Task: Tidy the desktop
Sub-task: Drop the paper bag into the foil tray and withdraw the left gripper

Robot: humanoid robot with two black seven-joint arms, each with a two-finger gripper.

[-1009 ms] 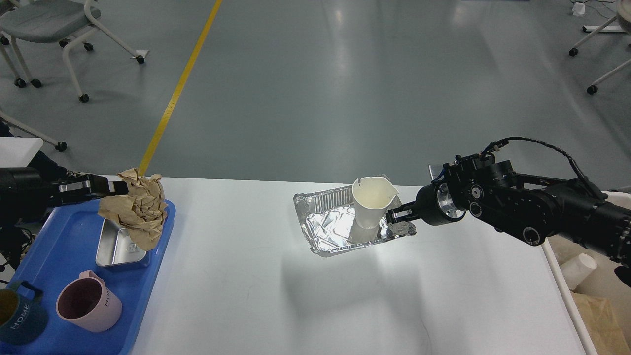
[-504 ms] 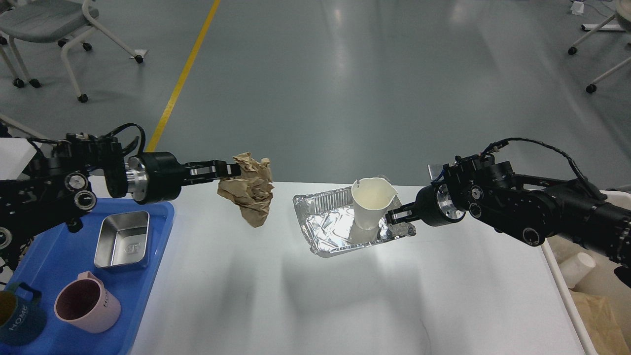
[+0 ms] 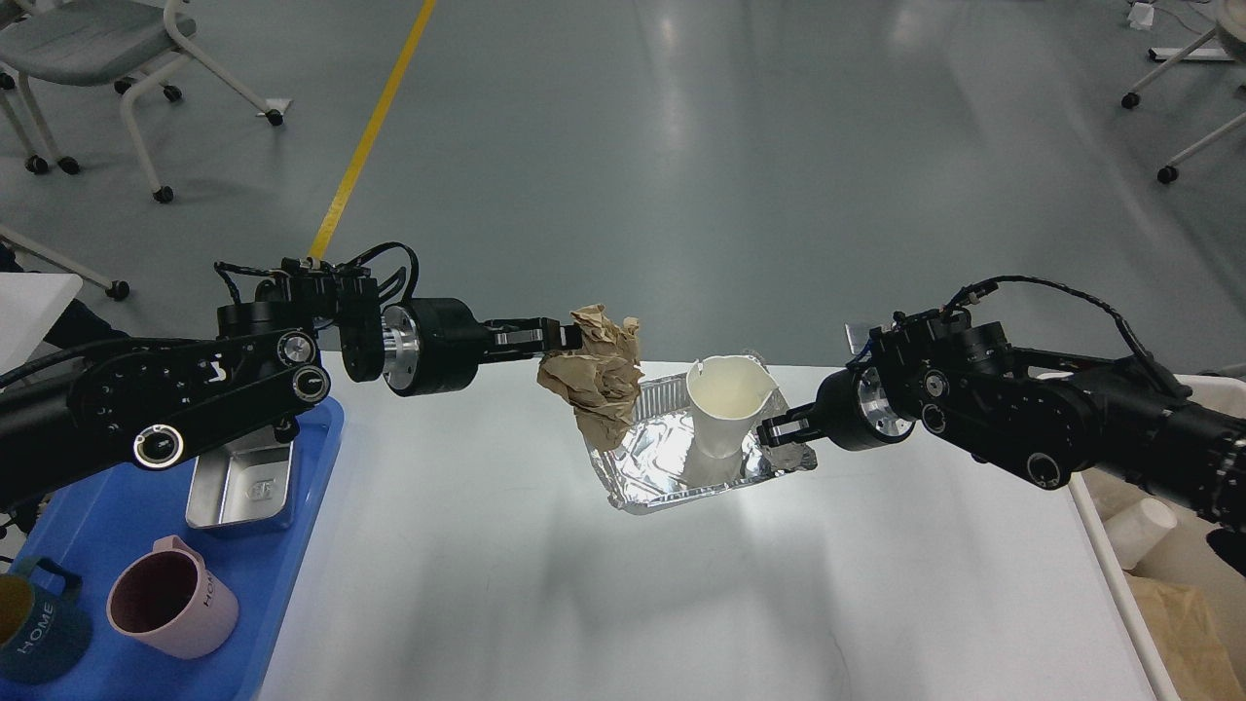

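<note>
The white desktop (image 3: 681, 584) fills the lower view. My left gripper (image 3: 562, 337) is shut on a crumpled brown paper ball (image 3: 596, 385) and holds it in the air over the left end of a foil tray (image 3: 654, 465). A white paper cup (image 3: 725, 414) stands upright in that tray. My right gripper (image 3: 782, 429) comes in from the right, just right of the cup, and is closed on the tray's right rim.
A blue plastic tray (image 3: 292, 555) at the left holds a steel box (image 3: 243, 487), a pink mug (image 3: 170, 608) and a dark mug (image 3: 29, 633). A beige bin (image 3: 1119, 584) off the desktop's right edge holds a white cup (image 3: 1139, 534) and brown paper.
My left arm has carried the paper ball to the right, from above the blue tray to above the foil tray's left end. The right gripper and foil tray have shifted only slightly.
</note>
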